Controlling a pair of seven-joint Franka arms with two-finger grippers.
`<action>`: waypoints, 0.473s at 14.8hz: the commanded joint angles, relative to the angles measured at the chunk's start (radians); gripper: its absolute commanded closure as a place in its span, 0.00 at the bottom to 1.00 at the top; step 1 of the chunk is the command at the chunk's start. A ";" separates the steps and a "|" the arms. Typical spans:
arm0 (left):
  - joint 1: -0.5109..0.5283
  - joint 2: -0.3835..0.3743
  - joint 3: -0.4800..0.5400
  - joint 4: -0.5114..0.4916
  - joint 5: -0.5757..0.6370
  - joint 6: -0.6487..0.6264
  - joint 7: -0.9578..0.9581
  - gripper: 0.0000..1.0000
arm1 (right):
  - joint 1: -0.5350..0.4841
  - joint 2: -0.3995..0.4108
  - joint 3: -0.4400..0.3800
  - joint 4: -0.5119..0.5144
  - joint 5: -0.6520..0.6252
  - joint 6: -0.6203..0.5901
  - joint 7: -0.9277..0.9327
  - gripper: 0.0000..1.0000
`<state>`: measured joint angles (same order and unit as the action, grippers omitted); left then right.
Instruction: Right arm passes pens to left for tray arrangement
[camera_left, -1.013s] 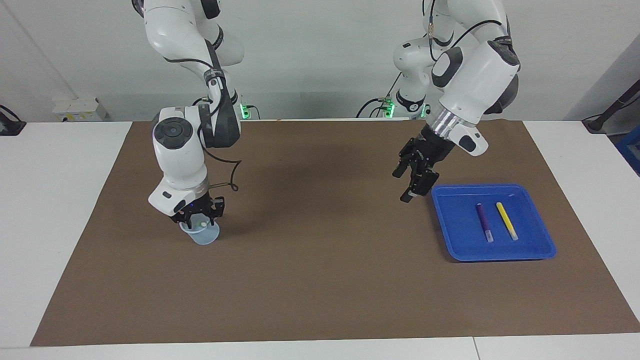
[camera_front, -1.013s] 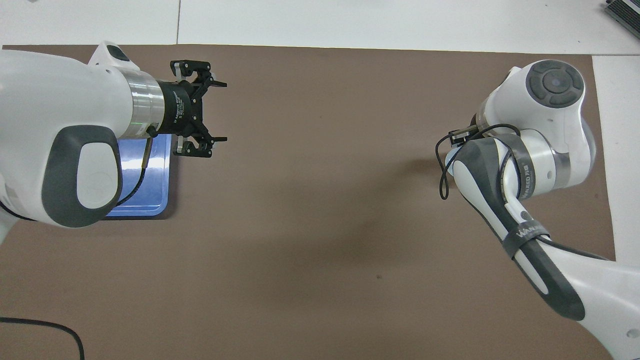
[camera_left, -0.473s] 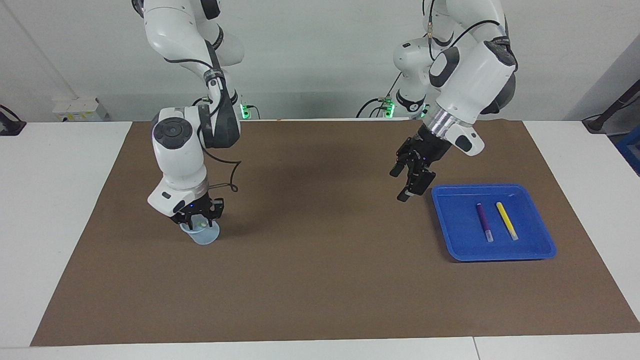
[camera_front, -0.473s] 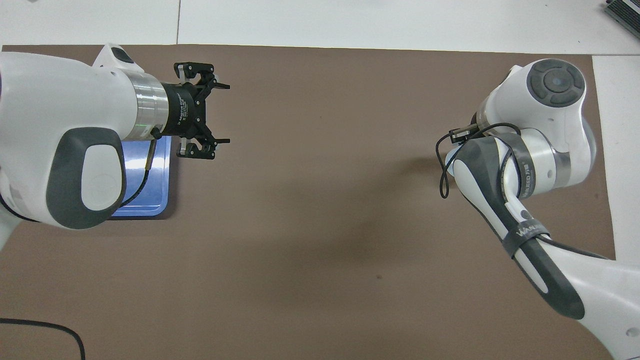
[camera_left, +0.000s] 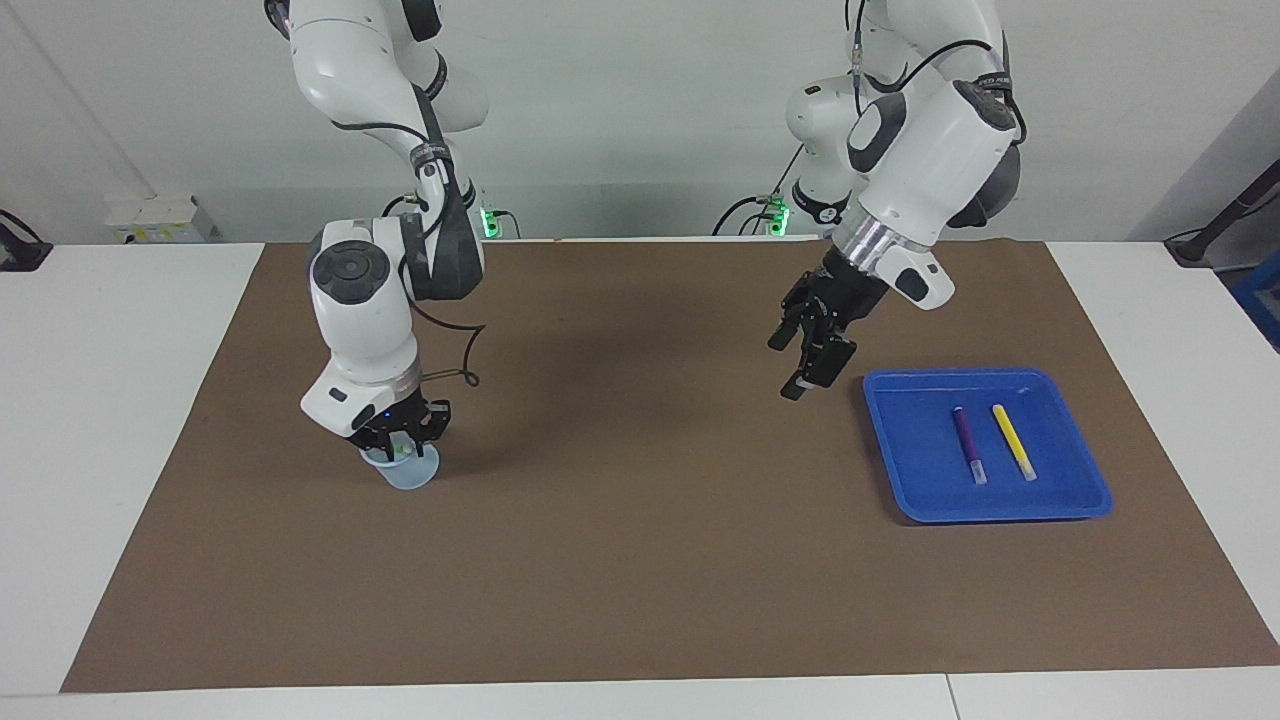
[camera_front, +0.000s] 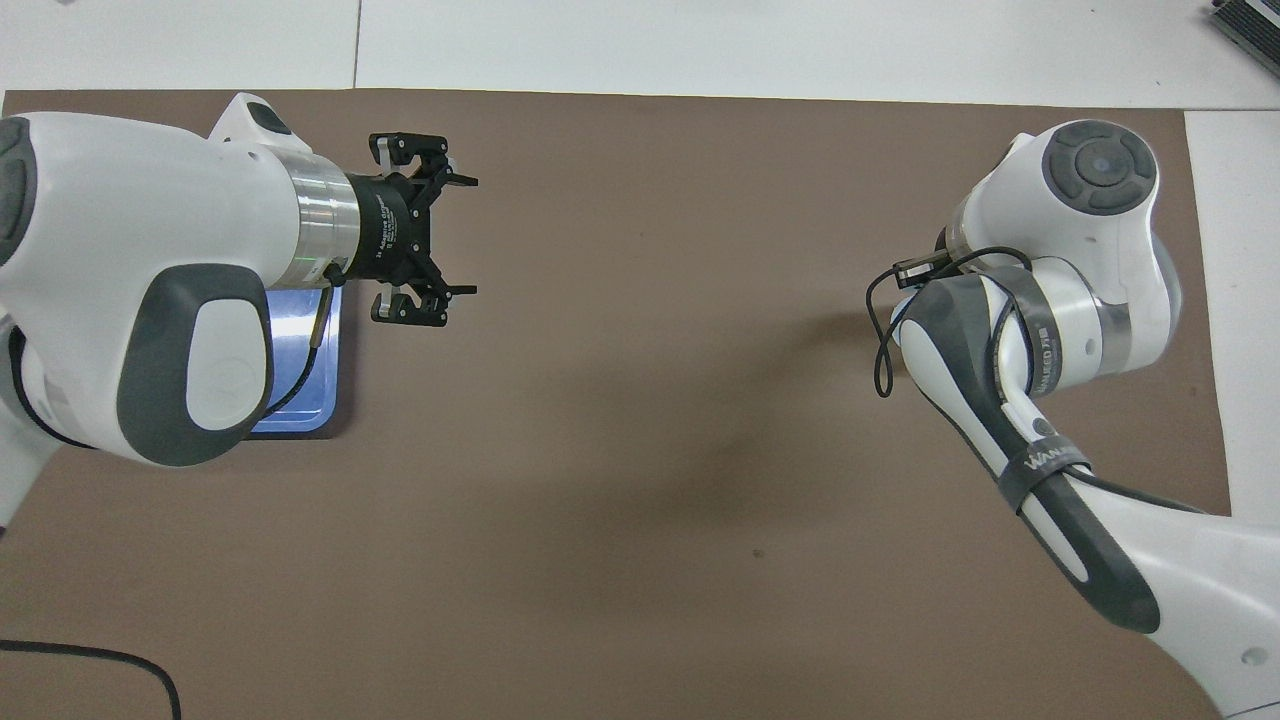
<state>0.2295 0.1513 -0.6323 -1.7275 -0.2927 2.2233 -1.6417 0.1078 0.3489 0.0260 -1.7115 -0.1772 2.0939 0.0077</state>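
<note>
The blue tray (camera_left: 1085, 500) lies toward the left arm's end of the table, and its edge (camera_front: 300, 420) shows under the left arm in the overhead view. A purple pen (camera_left: 967, 445) and a yellow pen (camera_left: 1013, 441) lie side by side in it. My left gripper (camera_left: 783, 368) (camera_front: 465, 237) hangs open and empty over the mat beside the tray. My right gripper (camera_left: 398, 448) reaches down into a small translucent cup (camera_left: 412, 476) toward the right arm's end. A speck of the green pen (camera_left: 401, 455) shows in the cup. The right wrist hides that gripper from overhead.
A brown mat (camera_left: 640, 560) covers most of the white table. A black cable (camera_front: 90, 655) crosses the mat's corner near the left arm's base. A pale box (camera_left: 160, 220) sits off the mat, near the robots' edge of the table.
My left gripper has drifted away from the tray toward the middle of the table, still open. The right gripper has stayed down in the cup while its wrist shifted slightly.
</note>
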 joint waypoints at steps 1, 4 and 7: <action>-0.007 -0.041 0.011 -0.043 -0.003 0.013 -0.013 0.00 | -0.005 0.005 0.003 0.003 -0.016 0.003 -0.009 0.67; -0.001 -0.039 0.013 -0.034 0.007 -0.002 -0.007 0.00 | -0.007 0.005 0.003 0.004 -0.016 -0.011 -0.009 0.68; -0.001 -0.042 0.013 -0.046 0.010 -0.001 -0.006 0.00 | -0.007 0.004 0.003 0.010 -0.016 -0.025 -0.011 0.75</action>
<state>0.2290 0.1445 -0.6298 -1.7381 -0.2895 2.2225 -1.6417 0.1076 0.3497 0.0252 -1.7116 -0.1772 2.0833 0.0077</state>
